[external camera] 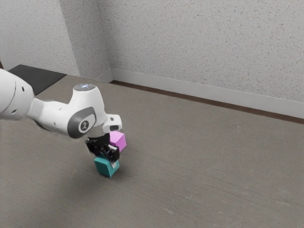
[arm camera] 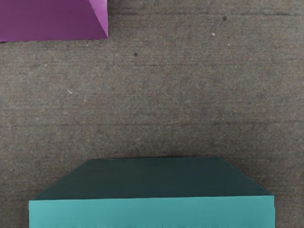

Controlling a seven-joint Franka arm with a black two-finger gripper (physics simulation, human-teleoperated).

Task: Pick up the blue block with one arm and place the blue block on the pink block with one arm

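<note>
Pretty bare room tbh. Speckled off-white wall [external camera: 199, 38] runs across the exterior view from 12 to 3 o'clock, and a second stretch of it takes up 10 to 11, with the two meeting in a corner [external camera: 102, 38] at roughly 11. White baseboard [external camera: 213, 92] runs along the bottom of the wall, with a thin dark brown strip [external camera: 190, 98] right under it. The floor [external camera: 213, 166] is grey-brown with a faint woven grain, easier to see in the wrist view [arm camera: 190, 95]. Black mat [external camera: 35, 76] lies flat at 10 o'clock, near the wall. Light is soft and even.
</note>
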